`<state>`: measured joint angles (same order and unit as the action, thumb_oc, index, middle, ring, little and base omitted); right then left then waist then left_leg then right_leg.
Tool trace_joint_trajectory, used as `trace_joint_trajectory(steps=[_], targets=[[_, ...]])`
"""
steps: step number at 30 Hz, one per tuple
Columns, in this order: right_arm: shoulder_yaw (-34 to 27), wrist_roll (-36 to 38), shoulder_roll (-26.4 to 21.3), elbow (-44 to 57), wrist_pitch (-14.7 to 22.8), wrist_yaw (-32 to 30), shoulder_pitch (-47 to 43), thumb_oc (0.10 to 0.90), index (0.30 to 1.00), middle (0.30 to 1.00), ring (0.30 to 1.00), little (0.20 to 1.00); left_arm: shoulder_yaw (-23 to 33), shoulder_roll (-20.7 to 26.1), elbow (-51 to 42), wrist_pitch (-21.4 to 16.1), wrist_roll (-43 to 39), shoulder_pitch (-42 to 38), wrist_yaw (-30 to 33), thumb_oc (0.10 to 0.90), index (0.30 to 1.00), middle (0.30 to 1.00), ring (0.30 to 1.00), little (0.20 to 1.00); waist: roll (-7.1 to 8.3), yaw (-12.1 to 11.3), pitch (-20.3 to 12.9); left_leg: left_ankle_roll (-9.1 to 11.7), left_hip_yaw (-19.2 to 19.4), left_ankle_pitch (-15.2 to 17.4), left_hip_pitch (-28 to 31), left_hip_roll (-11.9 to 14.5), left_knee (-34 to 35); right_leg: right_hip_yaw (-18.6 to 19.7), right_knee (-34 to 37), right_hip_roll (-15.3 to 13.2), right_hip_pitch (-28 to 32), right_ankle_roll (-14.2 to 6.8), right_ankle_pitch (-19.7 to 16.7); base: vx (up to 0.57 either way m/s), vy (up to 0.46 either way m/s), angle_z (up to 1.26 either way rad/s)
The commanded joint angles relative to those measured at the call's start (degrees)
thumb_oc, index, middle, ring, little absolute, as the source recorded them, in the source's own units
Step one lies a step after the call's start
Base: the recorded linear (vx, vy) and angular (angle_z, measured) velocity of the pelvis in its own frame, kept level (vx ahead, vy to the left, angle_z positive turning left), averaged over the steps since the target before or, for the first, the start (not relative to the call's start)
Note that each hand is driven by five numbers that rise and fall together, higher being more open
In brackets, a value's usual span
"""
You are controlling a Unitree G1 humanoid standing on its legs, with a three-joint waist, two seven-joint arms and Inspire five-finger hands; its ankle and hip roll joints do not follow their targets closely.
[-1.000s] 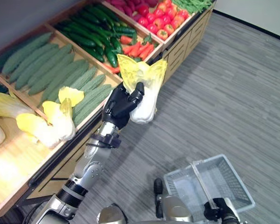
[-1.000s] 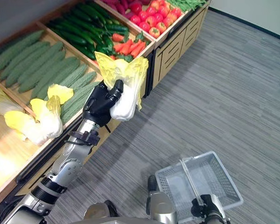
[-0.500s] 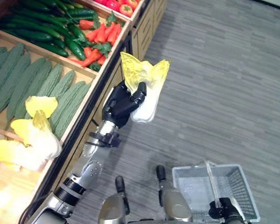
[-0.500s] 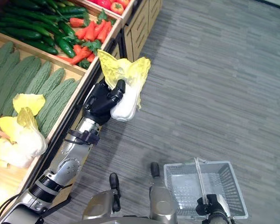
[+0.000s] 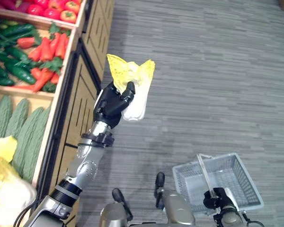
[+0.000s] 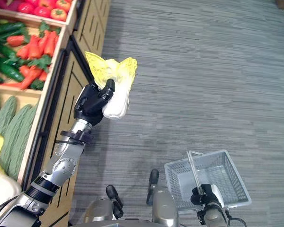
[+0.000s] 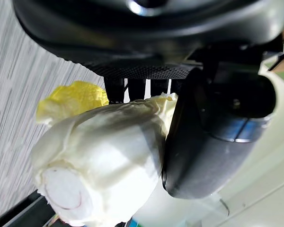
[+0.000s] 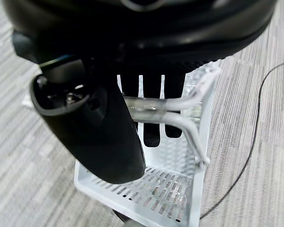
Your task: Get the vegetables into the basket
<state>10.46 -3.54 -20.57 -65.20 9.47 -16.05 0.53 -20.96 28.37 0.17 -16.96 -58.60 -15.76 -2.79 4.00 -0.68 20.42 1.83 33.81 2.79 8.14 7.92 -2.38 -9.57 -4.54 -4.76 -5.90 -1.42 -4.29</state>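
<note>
You have open grey floor [image 5: 217, 71] to the right of the wooden display stand [image 5: 80, 94]; the stand's dark edge and drawer fronts run along the left, just beside your raised left arm. The left hand [image 5: 111, 101] sits out over the floor, past the stand's edge, with its fingers and thumb curled round a cabbage [image 5: 132, 90]. The cabbage is well apart from the basket [image 5: 227, 182], which hangs low at the right with bare floor between the two.

Your right hand [image 6: 203, 195] is wrapped round the basket's handle [image 8: 180, 111]; its wrist view shows the fingers closed over the pale bar, with the white mesh floor of the basket beyond them. The near end of the basket is partly hidden behind the hand, and what lies inside looks like bare mesh, though part of it is covered.

The cabbage has a creamy white base [image 7: 66, 189] and crinkled yellow leaf tips [image 7: 73, 101], which point up and away from the palm. On the stand you can see carrots [image 5: 47, 52], cucumbers [image 5: 9, 71], tomatoes [image 5: 52, 9] and ridged green gourds [image 5: 23, 137], cut off at the left edge.
</note>
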Motion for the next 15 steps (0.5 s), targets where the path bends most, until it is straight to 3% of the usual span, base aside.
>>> trace_joint_trajectory(steps=[1,8,12,14,15], targets=[[1.1,0.0,-1.9,-0.4,1.6,-1.8,3.1,0.400,0.300,0.300,0.300,0.300,0.5,-0.8,-7.8,-4.3,0.7,-4.2,-3.0,0.400,0.300,0.300,0.300,0.300,1.15,-0.2,-5.2,3.5,-1.7,-0.6,-3.4,0.7,1.0,-1.0,-2.2,-8.3,4.5,-11.5,4.0,0.01,-0.192,-0.36],[1.5,-0.5,-2.2,0.1,1.5,-1.4,6.2,0.400,0.300,0.300,0.300,0.300,1.0,-2.3,-7.5,-3.5,-0.8,-2.8,-3.3,0.400,0.300,0.300,0.300,0.300,-0.32,1.6,-5.5,6.8,-2.1,-4.6,-1.7,4.9,0.8,0.1,-0.8,-3.2,6.5,-7.9,8.4,0.02,-0.210,-0.19],[1.4,-0.6,-3.8,0.1,1.5,-1.6,6.9,0.400,0.300,0.300,0.300,0.300,0.2,-3.5,-6.9,-2.8,-2.0,-2.9,-4.0,0.400,0.300,0.300,0.300,0.300,-1.30,2.0,-4.9,9.0,-3.7,-6.5,-2.7,8.2,-4.0,0.1,-0.4,-0.6,8.5,-5.5,10.4,0.01,-0.245,0.01],[1.3,-0.2,-4.8,0.1,1.6,-1.5,7.0,0.400,0.300,0.300,0.300,0.300,0.0,-4.3,-6.3,-2.8,-2.2,-3.1,-4.1,0.400,0.300,0.300,0.300,0.300,-1.37,1.6,-4.6,8.8,-5.9,-8.4,-3.9,8.6,-6.1,0.4,0.7,0.5,9.0,-4.2,9.6,-0.06,-0.172,-0.03],[1.1,0.0,-5.9,-0.8,1.2,-1.9,6.1,0.400,0.300,0.300,0.300,0.300,-0.4,-5.2,-6.5,-2.9,-2.4,-3.2,-3.9,0.400,0.300,0.300,0.300,0.300,-1.59,0.4,-4.8,8.5,-13.7,-8.2,-5.1,6.3,-5.6,1.7,1.5,0.7,9.0,-4.2,9.3,-0.07,-0.100,-0.20]])
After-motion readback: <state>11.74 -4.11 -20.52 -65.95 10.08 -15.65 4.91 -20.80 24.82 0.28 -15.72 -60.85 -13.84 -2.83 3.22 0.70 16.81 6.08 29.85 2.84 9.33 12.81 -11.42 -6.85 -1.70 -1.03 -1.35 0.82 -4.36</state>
